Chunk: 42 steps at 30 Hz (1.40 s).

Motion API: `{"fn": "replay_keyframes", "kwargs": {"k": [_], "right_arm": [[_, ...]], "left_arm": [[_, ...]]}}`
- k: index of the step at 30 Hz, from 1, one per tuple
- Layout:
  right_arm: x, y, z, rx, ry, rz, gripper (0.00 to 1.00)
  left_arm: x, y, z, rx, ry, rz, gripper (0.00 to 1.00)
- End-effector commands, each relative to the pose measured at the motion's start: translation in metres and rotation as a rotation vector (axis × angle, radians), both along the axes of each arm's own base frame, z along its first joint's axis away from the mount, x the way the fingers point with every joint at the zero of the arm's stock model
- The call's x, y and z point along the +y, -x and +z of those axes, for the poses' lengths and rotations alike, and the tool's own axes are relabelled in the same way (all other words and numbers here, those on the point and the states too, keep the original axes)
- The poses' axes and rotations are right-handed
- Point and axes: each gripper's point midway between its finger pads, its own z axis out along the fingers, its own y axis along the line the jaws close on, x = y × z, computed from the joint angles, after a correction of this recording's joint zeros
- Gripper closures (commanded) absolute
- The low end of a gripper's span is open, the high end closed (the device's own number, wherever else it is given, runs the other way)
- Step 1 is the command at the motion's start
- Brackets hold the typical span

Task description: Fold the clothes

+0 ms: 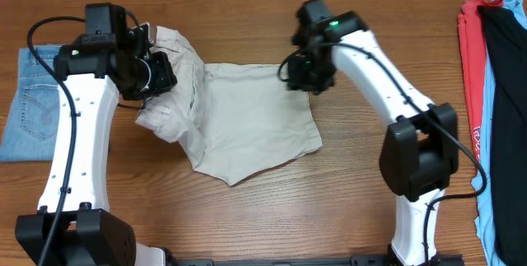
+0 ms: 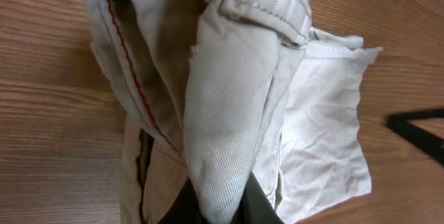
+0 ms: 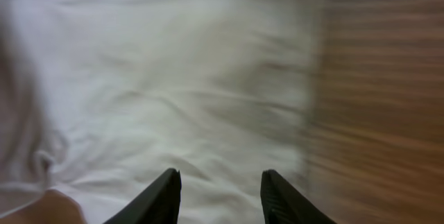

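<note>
Partly done, by the look of it. Finds the shorts point(image 1: 247, 126) on the table point(image 1: 247, 19) just right of the jeans point(image 1: 33, 109), right half flat, left half bunched up. Grips that bunch tight in the left fingers point(image 2: 220, 207). Holds the right fingers point(image 3: 220, 195) partly apart and empty over the flat half. Shows the lengthwise fold laid; needs smoothing and the next fold.

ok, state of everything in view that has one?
Pale beige cotton shorts: left end bunched and raised, rest lying flat.
Left gripper: shut on the shorts.
Right gripper: open, holding nothing, over the shorts.
Light-blue denim jeans: folded, flat, untouched.
Red, light-blue and black garments: piled flat.
</note>
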Motion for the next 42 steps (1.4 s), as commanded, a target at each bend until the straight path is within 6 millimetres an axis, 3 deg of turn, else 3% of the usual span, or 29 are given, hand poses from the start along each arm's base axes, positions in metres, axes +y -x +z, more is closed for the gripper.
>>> {"fn": "replay_keyframes", "kwargs": {"k": [1, 5, 11, 21, 32, 42], "right_arm": [[-0.037, 0.001, -0.008, 0.013, 0.112, -0.023, 0.59], [-0.055, 0.015, -0.017, 0.088, 0.136, -0.039, 0.58], [-0.064, 0.032, -0.041, 0.145, 0.171, -0.028, 0.58], [-0.063, 0.068, -0.082, 0.24, 0.18, -0.001, 0.58], [-0.054, 0.074, -0.084, 0.242, 0.181, 0.029, 0.57], [-0.054, 0.073, -0.094, 0.223, 0.175, 0.027, 0.53]], "left_arm": [[-0.014, -0.006, 0.018, -0.051, -0.016, 0.017, 0.94], [-0.032, -0.008, 0.011, -0.036, -0.024, -0.014, 0.94], [-0.049, -0.009, -0.004, 0.001, -0.029, -0.037, 0.95], [-0.077, -0.014, 0.0, -0.036, -0.012, -0.086, 0.94], [-0.083, -0.013, -0.005, -0.027, -0.029, -0.091, 0.95], [-0.103, -0.009, -0.011, -0.007, -0.024, -0.125, 0.94]]}}
